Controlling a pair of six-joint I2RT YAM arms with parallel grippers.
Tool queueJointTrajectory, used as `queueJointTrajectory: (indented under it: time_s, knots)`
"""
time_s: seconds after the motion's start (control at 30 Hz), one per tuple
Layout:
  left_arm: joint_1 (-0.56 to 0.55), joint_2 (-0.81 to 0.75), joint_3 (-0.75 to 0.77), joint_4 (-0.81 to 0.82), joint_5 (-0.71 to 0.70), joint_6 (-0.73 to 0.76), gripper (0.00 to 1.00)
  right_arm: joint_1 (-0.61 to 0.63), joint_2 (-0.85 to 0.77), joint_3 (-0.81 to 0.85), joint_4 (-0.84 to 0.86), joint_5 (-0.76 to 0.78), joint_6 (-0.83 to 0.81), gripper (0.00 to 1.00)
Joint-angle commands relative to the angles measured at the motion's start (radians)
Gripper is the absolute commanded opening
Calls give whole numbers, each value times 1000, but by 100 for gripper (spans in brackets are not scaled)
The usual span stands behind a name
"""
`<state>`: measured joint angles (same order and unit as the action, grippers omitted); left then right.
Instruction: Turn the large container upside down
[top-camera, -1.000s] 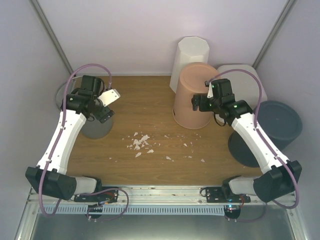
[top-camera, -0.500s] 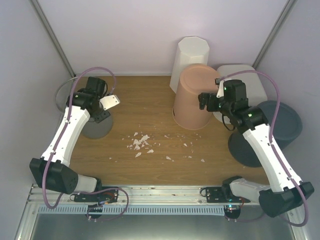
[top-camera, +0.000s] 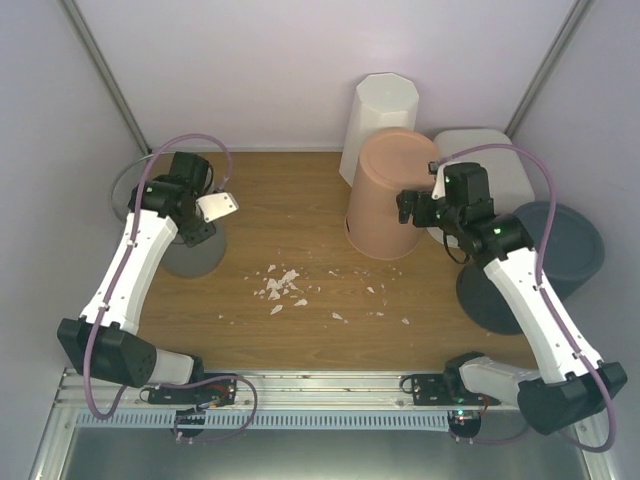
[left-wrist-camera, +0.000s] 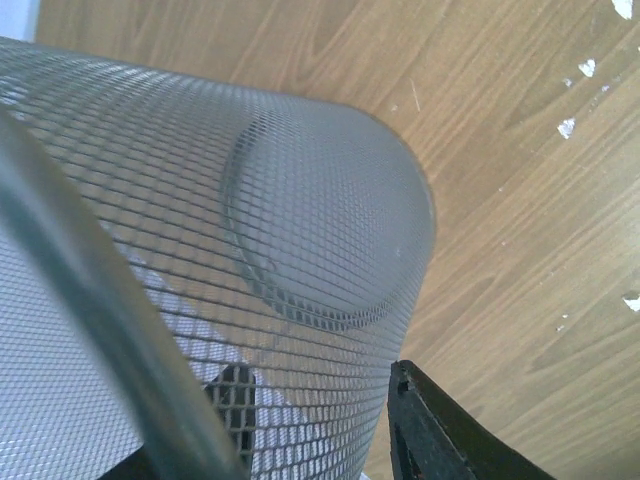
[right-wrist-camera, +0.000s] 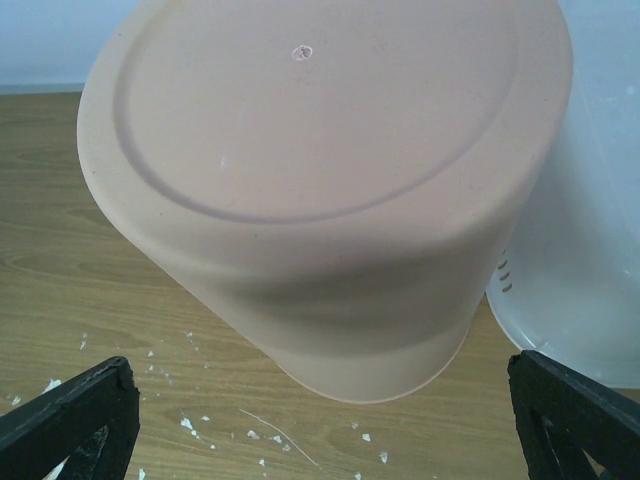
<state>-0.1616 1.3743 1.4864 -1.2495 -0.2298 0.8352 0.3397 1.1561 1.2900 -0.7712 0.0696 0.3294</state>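
The large container (top-camera: 497, 160) is the grey wire-mesh bin at the left. A wide translucent-white tub stands at the back right behind the right arm; its wall shows at the right edge of the right wrist view (right-wrist-camera: 590, 250). My right gripper (top-camera: 405, 208) (right-wrist-camera: 320, 430) hangs wide open and empty, facing an upside-down peach bin (top-camera: 388, 195) (right-wrist-camera: 320, 180), with the tub just to its right. My left gripper (top-camera: 203, 230) (left-wrist-camera: 315, 420) is far from the tub. It straddles the wall of the grey wire-mesh bin (top-camera: 190, 250) (left-wrist-camera: 250, 230), one finger inside and one outside, with a gap still between them.
A tall white faceted bin (top-camera: 380, 115) stands at the back behind the peach bin. A dark blue-grey bin (top-camera: 550, 255) sits at the right edge under the right arm. White scraps (top-camera: 280, 285) litter the wooden table (top-camera: 300, 200). Walls close in on three sides.
The left jaws have narrowed around the mesh bin's wall. The right arm drew up and to the right from the peach bin, then held still, jaws wide open throughout.
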Motion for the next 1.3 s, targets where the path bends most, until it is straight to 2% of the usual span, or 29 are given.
queueJointTrajectory:
  time_s: [0.0, 0.1, 0.17, 0.27, 0.37, 0.5, 0.57, 0.63, 0.7, 0.8, 0.9, 1.0, 1.17, 1.27]
  knots:
    - [7, -24, -43, -14, 2, 19, 38, -7, -34, 3, -21, 14, -3, 100]
    - [8, -21, -52, -8, -1, 20, 35, -6, -48, 14, -30, 29, -4, 100]
    - [8, -17, -38, -11, 1, 18, 23, -7, -53, 17, -35, 36, -5, 100]
    - [7, -11, -23, -27, 5, 19, 15, -6, -55, 16, -41, 33, -1, 100]
    - [7, -14, -22, -33, -4, 22, 0, -6, -57, 14, -40, 33, 3, 100]
    - [8, -22, 44, -64, 37, 33, 0, -6, -65, 32, -56, 35, 0, 100]
    - [9, -12, 155, -96, 102, 32, 0, -7, -74, 61, -76, 41, -3, 100]
    - [17, 9, 276, -106, 207, 8, 0, -6, -89, 97, -101, 44, -7, 100]
    - [28, 27, 379, -107, 377, -29, 0, -7, -108, 131, -134, 36, -10, 100]
    - [40, 45, 453, -97, 638, -100, 0, -7, -138, 166, -192, -18, -13, 100]
    - [41, 51, 419, -53, 903, -176, 0, -6, -170, 173, -246, -64, 5, 100]
    - [43, 45, 312, 28, 1110, -254, 0, -7, -216, 155, -269, -153, 42, 100]
    - [45, 30, 162, 142, 1366, -359, 0, -6, -282, 111, -312, -257, 93, 100]
    - [44, 52, 149, 113, 1491, -352, 0, -6, -297, 80, -351, -290, 107, 100]
